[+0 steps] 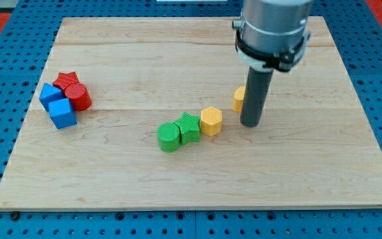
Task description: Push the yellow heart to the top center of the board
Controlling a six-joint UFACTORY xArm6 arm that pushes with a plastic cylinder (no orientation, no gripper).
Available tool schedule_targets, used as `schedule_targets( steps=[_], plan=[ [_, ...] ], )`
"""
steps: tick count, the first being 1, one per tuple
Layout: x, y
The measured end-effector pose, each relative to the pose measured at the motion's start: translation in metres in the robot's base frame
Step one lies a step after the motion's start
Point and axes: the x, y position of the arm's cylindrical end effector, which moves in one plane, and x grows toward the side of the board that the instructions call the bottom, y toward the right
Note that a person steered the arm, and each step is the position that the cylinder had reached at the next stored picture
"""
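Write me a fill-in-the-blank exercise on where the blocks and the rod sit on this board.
1. My tip is on the view's ____ of the yellow hexagon.
2. The rod partly hides a ____ block.
3. The green cylinder touches the green ____.
4. The red and blue blocks cluster at the view's ____.

Missing words: right; yellow; star; left

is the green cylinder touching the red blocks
No, the green cylinder sits mid-board against the green star, far from the red blocks at the view's left.

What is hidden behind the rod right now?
Behind the rod sits a yellow block, only its left edge showing; the rest is covered, so its shape can't be made out. My tip rests just right of the yellow hexagon.
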Motion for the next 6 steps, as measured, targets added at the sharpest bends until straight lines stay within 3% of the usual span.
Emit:
schedule_targets(
  steps=[1, 2, 6],
  plan=[
    [0.006, 0.028],
    [-0.029, 0.035],
    [-0.184, -0.124]
  ],
)
